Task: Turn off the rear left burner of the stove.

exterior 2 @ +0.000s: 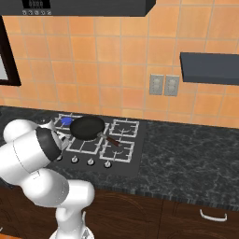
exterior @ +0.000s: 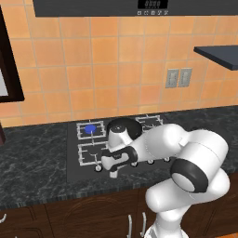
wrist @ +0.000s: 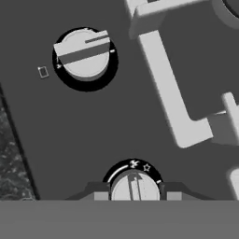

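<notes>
End effector (wrist: 135,195): you see its two dark tips low in the hand view, one on each side of a silver knob; the jaws stand about a knob's width apart and appear to bracket it. Whether the pads actually press it, you cannot tell.
Knob at the tips (wrist: 135,187): round, silver, with a raised bar across its face and a white arc with small marks around its upper rim. Judged purpose: this is not the knob to turn; turning the neighbouring knob should cut the flame.
Neighbouring knob (wrist: 84,52): same make, bar lying at a slant, well apart from the tips, with a small square mark beside it.
Arm posture: in the left base view the wrist bends down over the front knob row (exterior: 116,166) of the stove (exterior: 74,174), which puts the tips square-on to the dial.
The stove: flat black cooktop set into the dark marbled desk (exterior: 32,158), silver-grey square grates, knobs along the front edge.
Rear left burner (exterior: 90,128): far left corner of the cooktop, against the tiled wall; small square wire grate with a blue glow at its round centre, so you may judge it lit and the task not yet done.
Frying pan (exterior 2: 87,126): round, black, sitting on a middle grate just right of the lit burner, handle pointing right; not part of your job.
</notes>
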You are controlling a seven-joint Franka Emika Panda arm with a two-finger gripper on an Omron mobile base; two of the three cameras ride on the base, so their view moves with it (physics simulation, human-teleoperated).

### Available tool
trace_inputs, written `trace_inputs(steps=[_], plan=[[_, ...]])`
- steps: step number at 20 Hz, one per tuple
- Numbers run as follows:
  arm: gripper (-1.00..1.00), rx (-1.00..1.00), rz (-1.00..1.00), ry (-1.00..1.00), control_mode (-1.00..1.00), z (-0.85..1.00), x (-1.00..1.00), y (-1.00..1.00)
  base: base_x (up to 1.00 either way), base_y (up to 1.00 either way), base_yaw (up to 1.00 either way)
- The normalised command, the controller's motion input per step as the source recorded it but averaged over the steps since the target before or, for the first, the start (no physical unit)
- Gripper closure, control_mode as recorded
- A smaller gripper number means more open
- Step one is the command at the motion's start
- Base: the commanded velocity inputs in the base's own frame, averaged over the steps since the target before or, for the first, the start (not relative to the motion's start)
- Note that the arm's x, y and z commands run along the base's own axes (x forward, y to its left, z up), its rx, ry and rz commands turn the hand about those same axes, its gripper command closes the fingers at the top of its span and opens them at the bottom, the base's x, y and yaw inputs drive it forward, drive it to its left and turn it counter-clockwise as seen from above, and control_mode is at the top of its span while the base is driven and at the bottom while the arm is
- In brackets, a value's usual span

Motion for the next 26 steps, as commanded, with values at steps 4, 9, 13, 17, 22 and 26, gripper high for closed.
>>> trace_inputs(steps=[4,9,13,17,22,26], plan=[[1.0,0.07,-0.36,0.0,-1.0,0.0,0.0,0.0,0.0,0.0,0.0],[1.0,0.07,-0.4,0.0,-1.0,0.0,0.0,0.0,0.0,0.0,0.0],[1.0,0.09,-0.41,0.0,-1.0,0.0,0.0,0.0,0.0,0.0,0.0],[1.0,0.1,-0.41,0.0,-1.0,0.0,0.0,0.0,0.0,0.0,0.0],[1.0,0.11,-0.39,0.0,-1.0,0.0,0.0,-0.02,0.0,0.0,0.0],[1.0,0.11,-0.39,0.0,-1.0,0.0,-0.01,0.0,0.0,0.0,0.0]])
